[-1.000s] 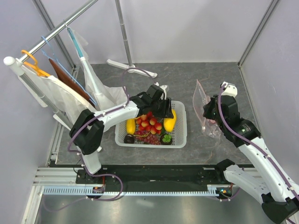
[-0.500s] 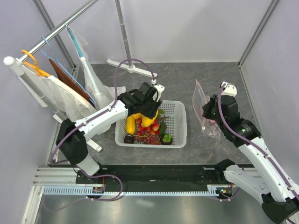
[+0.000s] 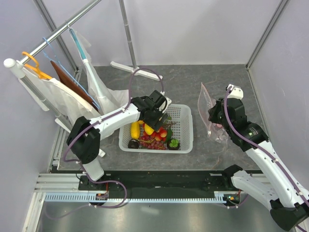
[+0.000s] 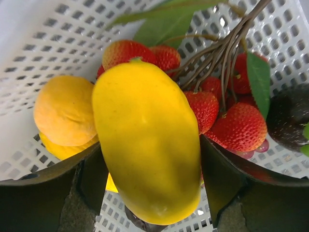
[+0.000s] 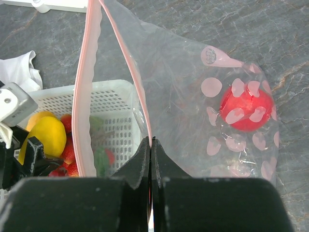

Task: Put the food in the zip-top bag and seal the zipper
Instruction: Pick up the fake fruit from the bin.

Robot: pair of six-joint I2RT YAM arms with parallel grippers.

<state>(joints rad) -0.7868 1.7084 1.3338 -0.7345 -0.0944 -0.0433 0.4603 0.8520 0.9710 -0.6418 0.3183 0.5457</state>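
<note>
Over the white mesh basket mid-desk, the left tool straddles a yellow mango, grip unclear, while the right tool, pinched closed, holds up the pink zipper strip of the clear dotted zip-top bag, with a red pomegranate inside, near the desk's right edge.

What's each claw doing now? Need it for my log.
Left claw: straddles the yellow mango; grip cannot be told.
Right claw: closed on the zip-top bag.
</note>
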